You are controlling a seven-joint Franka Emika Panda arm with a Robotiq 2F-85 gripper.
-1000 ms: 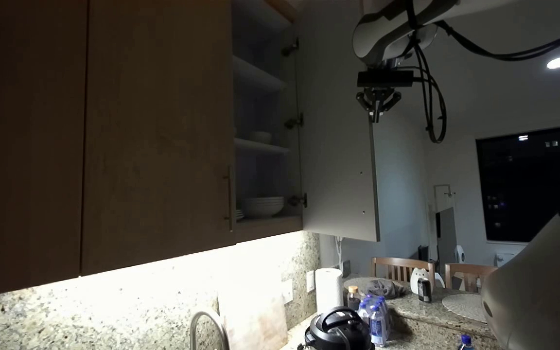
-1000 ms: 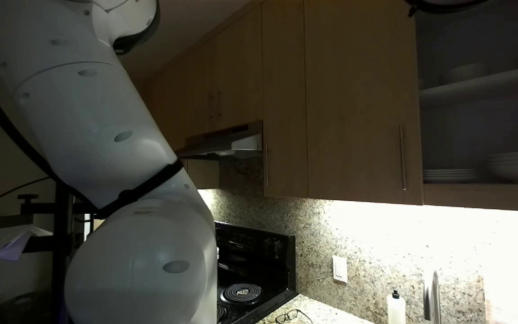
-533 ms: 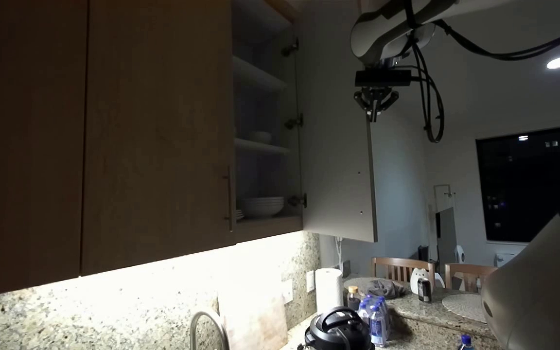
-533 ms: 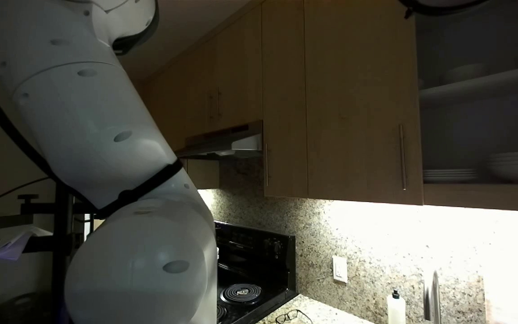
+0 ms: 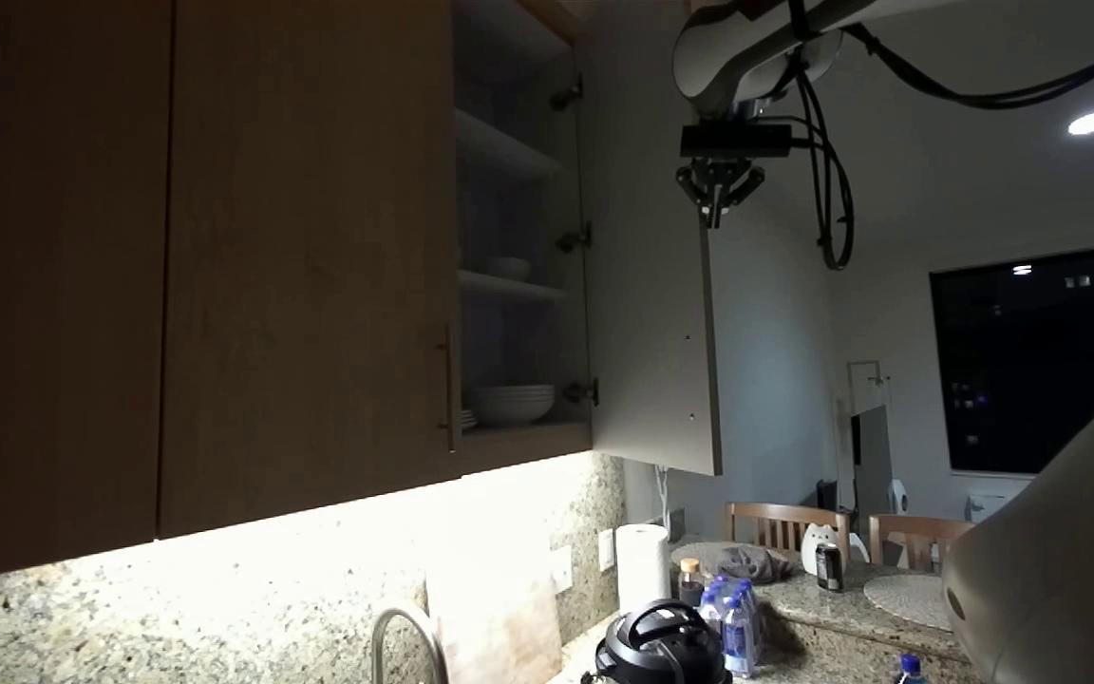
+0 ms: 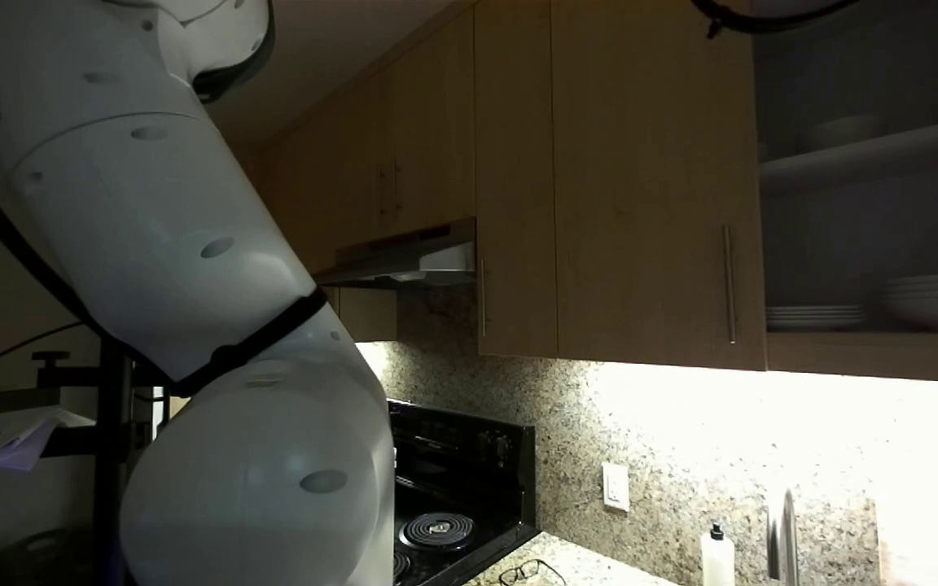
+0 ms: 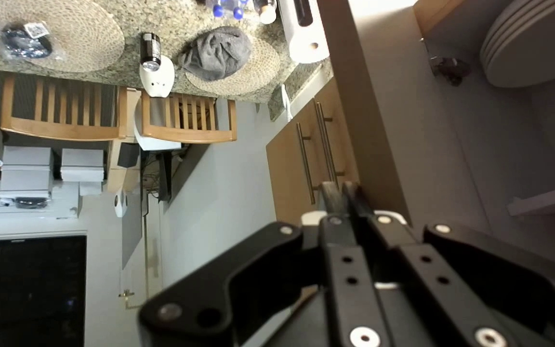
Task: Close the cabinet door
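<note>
In an exterior view, gripper [image 5: 712,217] narrow beside the upper-cabinet door [image 5: 649,332]: press its free edge steadily toward nine o'clock!

In an exterior view the top edge crops the cabinet door [image 5: 647,323], and the arm [image 5: 710,71] covers part of its free side. The tips of the tool [image 7: 343,193] blur in the wrist view, their contact with the door unclear. In an exterior view the arm partly hides the stove [image 6: 473,480].
</note>
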